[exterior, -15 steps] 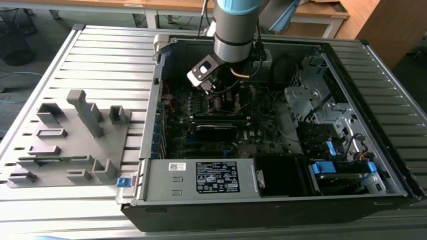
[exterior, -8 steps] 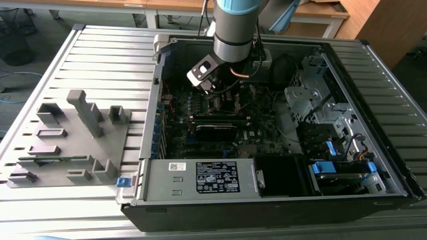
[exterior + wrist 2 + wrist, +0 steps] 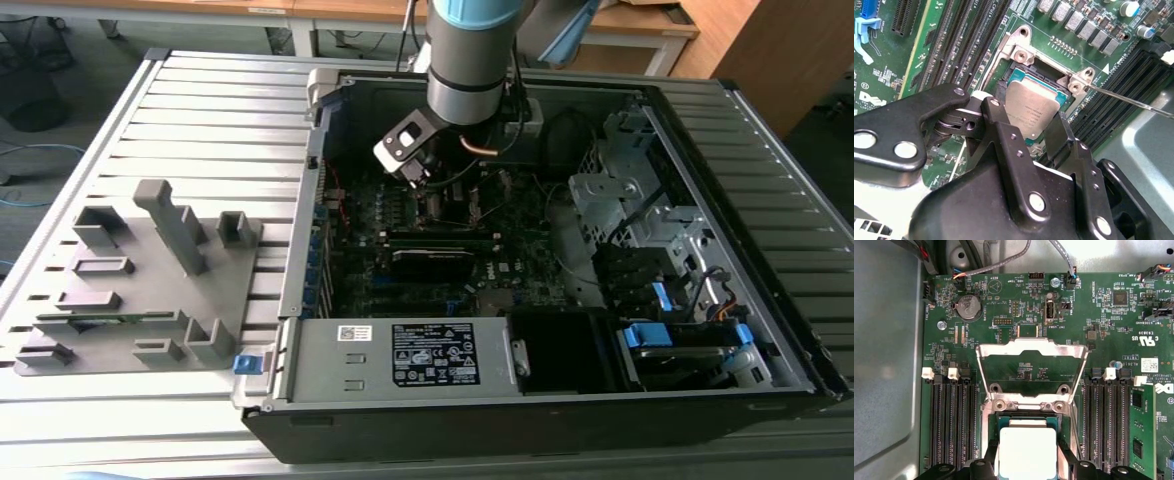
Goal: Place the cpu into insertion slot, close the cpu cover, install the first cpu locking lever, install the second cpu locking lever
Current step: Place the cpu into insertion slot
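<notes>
Jaws pinch the cpu (image 3: 1031, 112) over the insertion slot (image 3: 1026, 70); first wrist view shows cpu cover (image 3: 1032, 347) (raised).

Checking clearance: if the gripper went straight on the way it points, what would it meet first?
Most likely the insertion slot, directly below the cpu in the gripper; the cpu cover is flipped open. The gap between them is unclear.

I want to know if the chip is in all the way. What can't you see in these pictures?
Second wrist view: the gripper covers part of the cpu and insertion slot, so seating is unclear.
First wrist view: the picture's edge cuts off the cpu.
Exterior view: the arm hides both.
</notes>
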`<state>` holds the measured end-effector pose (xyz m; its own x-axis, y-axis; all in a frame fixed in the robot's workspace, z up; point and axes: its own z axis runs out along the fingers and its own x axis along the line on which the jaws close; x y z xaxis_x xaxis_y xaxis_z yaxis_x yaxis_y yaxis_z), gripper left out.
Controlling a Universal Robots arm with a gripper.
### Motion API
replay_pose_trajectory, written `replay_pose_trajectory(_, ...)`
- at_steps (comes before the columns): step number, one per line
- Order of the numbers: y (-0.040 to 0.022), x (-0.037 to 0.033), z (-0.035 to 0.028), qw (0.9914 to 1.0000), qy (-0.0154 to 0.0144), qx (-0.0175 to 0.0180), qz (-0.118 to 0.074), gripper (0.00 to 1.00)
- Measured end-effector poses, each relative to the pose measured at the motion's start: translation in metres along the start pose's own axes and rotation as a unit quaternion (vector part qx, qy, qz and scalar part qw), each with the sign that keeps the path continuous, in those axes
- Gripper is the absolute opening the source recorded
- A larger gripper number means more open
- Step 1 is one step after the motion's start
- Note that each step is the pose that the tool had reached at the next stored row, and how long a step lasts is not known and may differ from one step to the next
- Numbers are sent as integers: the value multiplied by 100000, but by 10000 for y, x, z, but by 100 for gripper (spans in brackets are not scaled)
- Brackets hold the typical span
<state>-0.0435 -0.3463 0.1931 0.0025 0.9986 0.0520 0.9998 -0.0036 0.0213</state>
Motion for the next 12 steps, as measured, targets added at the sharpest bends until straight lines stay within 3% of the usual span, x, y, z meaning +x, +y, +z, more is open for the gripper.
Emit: replay_pose_trajectory(12, -1, -1, 27, 100000, 5, -4, 0, 54)
